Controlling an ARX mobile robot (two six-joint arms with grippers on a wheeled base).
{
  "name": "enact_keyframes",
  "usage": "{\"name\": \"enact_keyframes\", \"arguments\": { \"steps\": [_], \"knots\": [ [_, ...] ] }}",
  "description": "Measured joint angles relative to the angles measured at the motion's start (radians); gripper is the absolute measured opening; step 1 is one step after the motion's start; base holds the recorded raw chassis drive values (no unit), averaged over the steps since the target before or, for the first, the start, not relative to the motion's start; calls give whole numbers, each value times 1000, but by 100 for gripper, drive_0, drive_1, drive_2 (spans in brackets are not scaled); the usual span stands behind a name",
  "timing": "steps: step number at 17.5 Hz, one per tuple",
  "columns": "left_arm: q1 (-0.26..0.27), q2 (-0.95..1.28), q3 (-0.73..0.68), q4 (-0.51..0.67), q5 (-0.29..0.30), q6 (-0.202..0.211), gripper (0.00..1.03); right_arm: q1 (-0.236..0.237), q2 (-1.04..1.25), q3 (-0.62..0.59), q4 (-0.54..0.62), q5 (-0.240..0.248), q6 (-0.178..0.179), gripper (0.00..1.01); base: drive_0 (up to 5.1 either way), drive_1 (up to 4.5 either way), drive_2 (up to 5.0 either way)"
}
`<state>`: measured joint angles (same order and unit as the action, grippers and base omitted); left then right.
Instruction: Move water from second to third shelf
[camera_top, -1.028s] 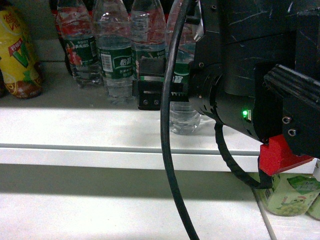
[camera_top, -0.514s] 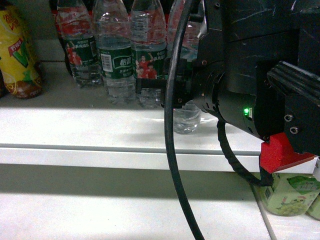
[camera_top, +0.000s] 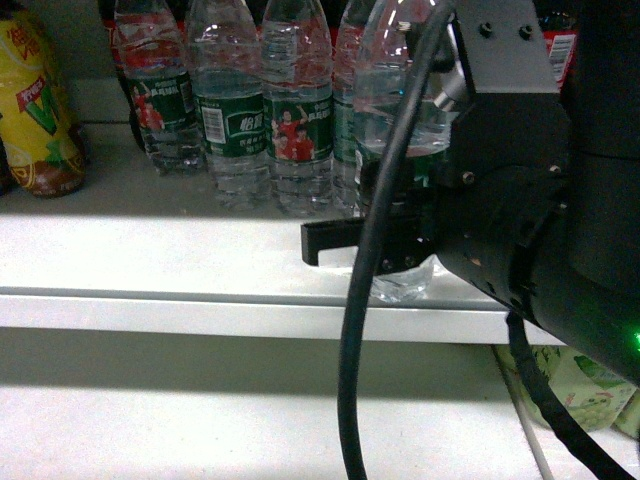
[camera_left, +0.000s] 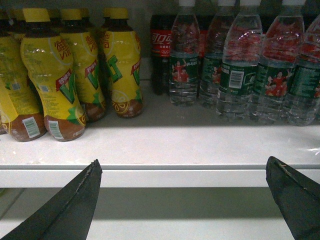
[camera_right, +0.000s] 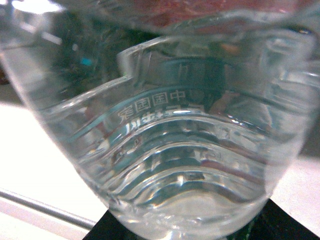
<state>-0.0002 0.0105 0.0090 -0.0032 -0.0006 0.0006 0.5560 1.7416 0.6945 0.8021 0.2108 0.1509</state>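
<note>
The right gripper has its jaws pinching the water bottle low on its ribbed body, at the front edge of the shelf. Behind the jaws stands the row of other water bottles. The left gripper has its jaws spread, with yellow drink bottles beyond them to the left.

My head camera looks level at the shelf from close in, the right arm blocking its right half. My left wrist camera faces the same shelf from farther left, sharing the row of water bottles. My right wrist camera sits pressed against one water bottle, its ribbed plastic filling the view.
</note>
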Motion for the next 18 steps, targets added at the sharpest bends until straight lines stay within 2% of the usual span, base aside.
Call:
{"name": "enact_keyframes", "arguments": {
  "steps": [3, 5, 8, 11, 14, 18],
  "knots": [
    [0, 0, 0, 0, 0, 0, 98, -23, -82, -102, 15, -34, -19, 39, 0, 0, 0],
    [0, 0, 0, 0, 0, 0, 98, -61, -163, -184, 15, -54, -23, 39, 0, 0, 0],
    [0, 0, 0, 0, 0, 0, 98, -95, -230, -229, 2, -76, -23, 39, 0, 0, 0],
    [0, 0, 0, 0, 0, 0, 98, -126, -326, -285, -17, -97, -42, 39, 0, 0, 0],
    [0, 0, 0, 0, 0, 0, 98, -164, -433, -344, -64, -134, -53, 39, 0, 0, 0],
    [0, 0, 0, 0, 0, 0, 98, -240, -568, -397, -151, -172, -56, 39, 0, 0, 0]
  ]
}}
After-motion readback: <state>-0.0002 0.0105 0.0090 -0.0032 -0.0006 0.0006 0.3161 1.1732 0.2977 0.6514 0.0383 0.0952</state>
